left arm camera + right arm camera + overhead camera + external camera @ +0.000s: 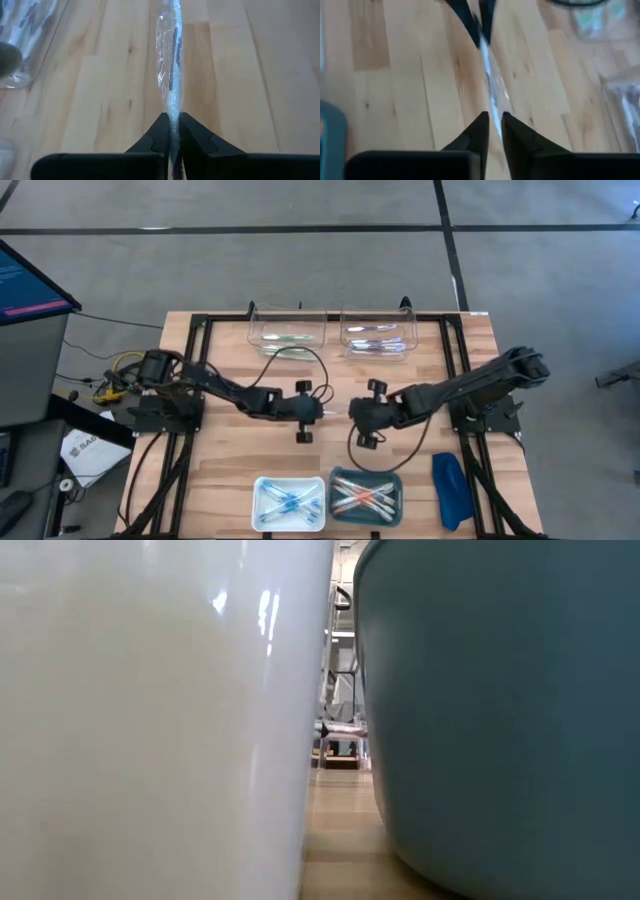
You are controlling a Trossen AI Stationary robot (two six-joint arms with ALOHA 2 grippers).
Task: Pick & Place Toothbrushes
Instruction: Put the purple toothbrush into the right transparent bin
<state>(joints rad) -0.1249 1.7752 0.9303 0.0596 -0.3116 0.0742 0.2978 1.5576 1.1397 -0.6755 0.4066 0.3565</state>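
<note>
Two grippers meet at the centre of the high view, and between them runs one clear-wrapped toothbrush (170,75), held in the air above the wooden table (230,465). It's a hand-over, mid-exchange! The left gripper (171,131) is clamped tight on one end of the wrapper, its dark fingers (152,137) pinching the plastic with no gap to speak of. Over on the right wrist view, the right gripper (491,127) straddles the other end, and its fingertips (479,131) stand slightly apart with the wrapper running through the slot; whether they still pinch it or have just let go, I cannot tell from here. My read: the brush is passing from left to right, though the direction is a judgement only. Look at the layout in the high view: two clear bins at the top centre, the left clear bin (287,320) with something green in it, the right clear bin (377,322) holding silvery pieces. At the bottom centre sit a white tray (262,492) and a teal tray (393,482), both loaded with more toothbrushes, with a dark-blue object (450,490) at lower right. Next move, I'd say: the right arm must move in closer along the brush without snagging the crinkly wrap, then the left opens.
</note>
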